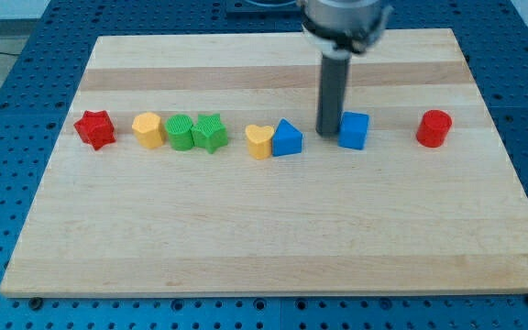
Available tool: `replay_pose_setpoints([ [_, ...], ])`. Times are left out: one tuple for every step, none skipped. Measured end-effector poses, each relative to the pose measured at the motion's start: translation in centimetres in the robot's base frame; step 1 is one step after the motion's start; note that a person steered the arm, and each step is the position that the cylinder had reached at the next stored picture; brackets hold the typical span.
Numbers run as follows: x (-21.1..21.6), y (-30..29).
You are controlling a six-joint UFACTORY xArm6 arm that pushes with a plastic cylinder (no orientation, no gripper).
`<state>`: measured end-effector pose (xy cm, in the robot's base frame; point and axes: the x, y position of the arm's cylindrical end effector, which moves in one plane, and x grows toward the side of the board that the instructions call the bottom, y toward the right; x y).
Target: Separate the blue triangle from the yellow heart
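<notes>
Red star (94, 128): we see it at the far left of the row, lying on the wooden bench (264, 238), apart from its neighbour.
Yellow block (148, 129): we find it just right of the red star, a rounded many-sided form, touching or nearly touching the next green piece.
Green block (180, 132): a ribbed, rounded piece pressed against the green star.
Green star (211, 133): we see it touching the green block on its left, with a clear gap to the heart on its right.
Yellow heart (259, 141): it sits near the middle of the row, its right side touching the blue triangle.
Blue triangle (287, 138): we see it right beside the heart, in contact, so the pair is not yet parted.
My tip (328, 133): our rod comes down from the view's top and meets the bench between the blue triangle and the blue cube, just beside the cube's left face and a little apart from the triangle.
End effector: we carry a plain rod, so nothing spreads or pinches; it holds nothing.
Blue cube (355, 130): just right of my tip.
Red cylinder (434, 128): we see it upright, alone at the row's right end.
</notes>
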<state>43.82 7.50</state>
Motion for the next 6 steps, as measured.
replay_pose_setpoints([
  [2.5, -0.9],
  [2.7, -2.2],
  [2.5, -5.2],
  [2.9, -8.7],
  [0.4, -10.2],
  [0.8, -9.2],
])
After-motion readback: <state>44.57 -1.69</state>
